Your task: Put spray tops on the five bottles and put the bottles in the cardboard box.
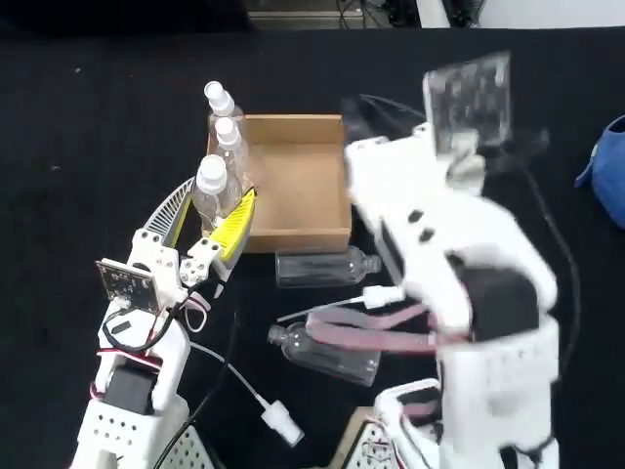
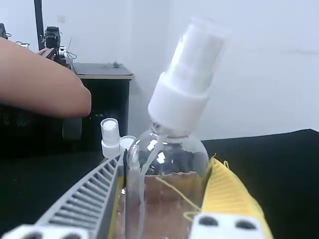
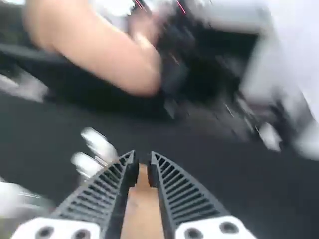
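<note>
My left gripper is shut on an upright clear bottle with a white spray top, at the left wall of the cardboard box. Two more capped bottles stand behind it along that wall; I cannot tell if they are inside. Two uncapped bottles lie on the table in front of the box, one near it, one closer to me. Loose spray tops with tubes lie at the centre and near the front. My right gripper is shut and holds nothing, above the cardboard.
The right arm's white body covers the table to the right of the box. A blue object sits at the right edge. Cables run across the black table near the arm bases.
</note>
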Available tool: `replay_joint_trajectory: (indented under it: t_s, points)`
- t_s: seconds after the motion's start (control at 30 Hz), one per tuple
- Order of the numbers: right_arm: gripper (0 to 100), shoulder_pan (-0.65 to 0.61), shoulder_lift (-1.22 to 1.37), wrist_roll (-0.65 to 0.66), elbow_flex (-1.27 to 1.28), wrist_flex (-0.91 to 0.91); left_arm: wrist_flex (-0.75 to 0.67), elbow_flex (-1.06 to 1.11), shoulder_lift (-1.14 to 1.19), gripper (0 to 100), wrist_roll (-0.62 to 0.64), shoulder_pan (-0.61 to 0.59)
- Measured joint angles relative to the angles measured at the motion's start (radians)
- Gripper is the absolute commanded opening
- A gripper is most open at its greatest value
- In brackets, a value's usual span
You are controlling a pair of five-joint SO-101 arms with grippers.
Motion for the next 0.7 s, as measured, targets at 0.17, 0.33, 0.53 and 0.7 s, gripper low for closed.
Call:
replay_joint_trajectory:
  t_s: [0.17, 0.33, 0.53, 0.7]
  points:
    - [1.1, 0.207, 0.018, 0.005, 0.209, -0.052, 0.0, 0.0, 0.0, 3, 0.0, 0.0]
    - [1.1, 0.281, 0.018, 0.005, 0.428, -0.219, 0.0, 0.0, 0.0, 3, 0.0, 0.0]
    - [1.1, 0.281, 0.018, 0.003, 0.706, -0.582, 0.0, 0.0, 0.0, 3, 0.0, 0.0]
    - [1.1, 0.281, 0.02, -0.029, 0.904, -0.792, 0.006, 0.0, 0.0, 3, 0.0, 0.0]
